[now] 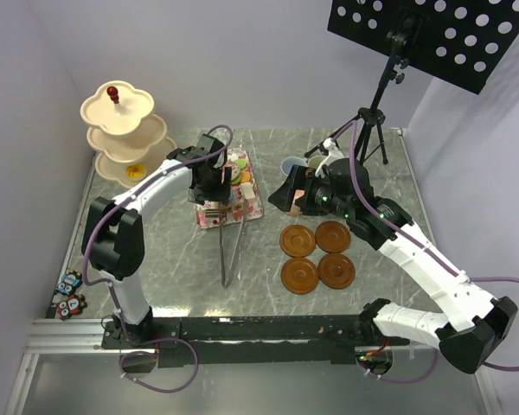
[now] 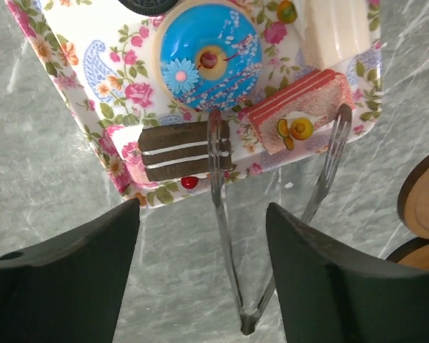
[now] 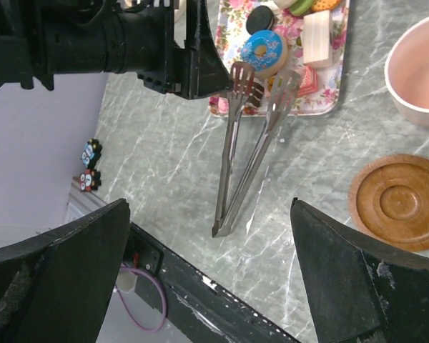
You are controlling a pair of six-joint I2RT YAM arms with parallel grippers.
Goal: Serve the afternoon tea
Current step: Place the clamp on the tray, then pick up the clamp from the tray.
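Hovering above the near end of the floral tray (image 2: 93, 64), the left hand (image 2: 202, 214) has its fingers apart and holds nothing. Below it lie toy cakes: a blue iced doughnut (image 2: 207, 61), a chocolate layered slice (image 2: 184, 148) and a pink slice (image 2: 300, 114). Metal tongs (image 2: 225, 236) rest on the counter (image 1: 173, 259), tips overlapping the tray's near edge. The right hand (image 3: 209, 207) gapes wide, empty, near a pink mug (image 3: 422, 68). Four brown saucers (image 1: 298, 240) form a square right of the tongs. The cream stand (image 1: 121, 130) occupies the far left corner. Bare counter lies left of the tongs.
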